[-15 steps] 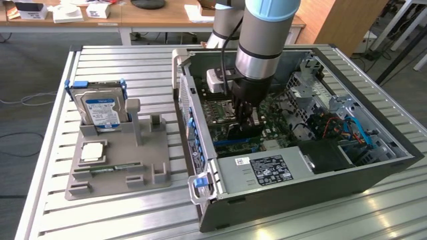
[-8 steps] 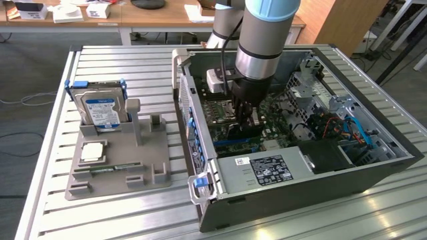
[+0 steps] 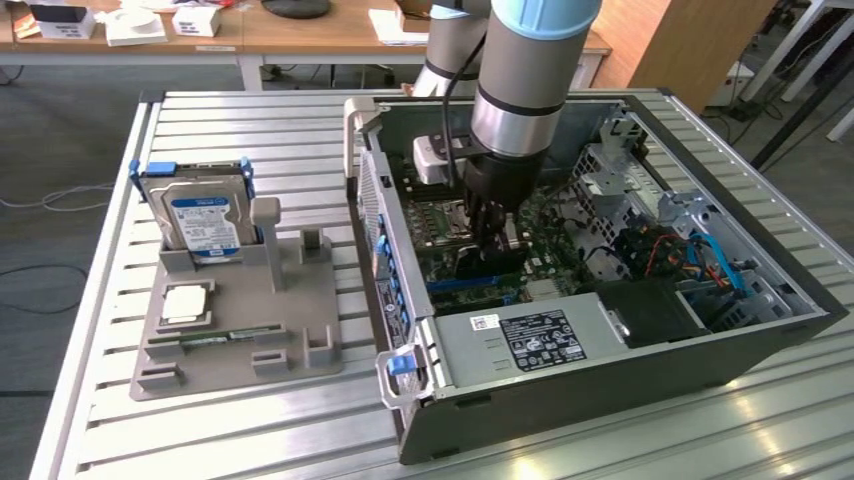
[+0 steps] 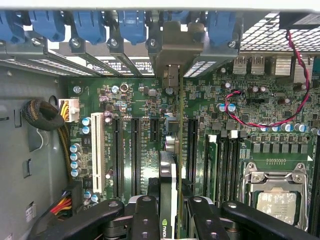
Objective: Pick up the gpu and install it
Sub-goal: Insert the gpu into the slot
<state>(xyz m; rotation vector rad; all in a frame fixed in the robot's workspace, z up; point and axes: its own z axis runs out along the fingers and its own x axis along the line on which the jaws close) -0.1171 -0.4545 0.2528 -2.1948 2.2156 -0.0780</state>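
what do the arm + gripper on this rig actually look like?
Arm: silver-grey cylindrical tube, light-blue joint cap at the top, black band lower down. A pale grey box is mounted beside the wrist. Gripper: black, with bar-shaped finger links joined by round pivot pins.

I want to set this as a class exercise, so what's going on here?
A robot arm's gripper is inside an open computer case. It is clamped on a graphics card, holding it on edge over the motherboard's slots. Whether the card is fully seated can't be told. A hard drive stands in a grey holder beside the case.
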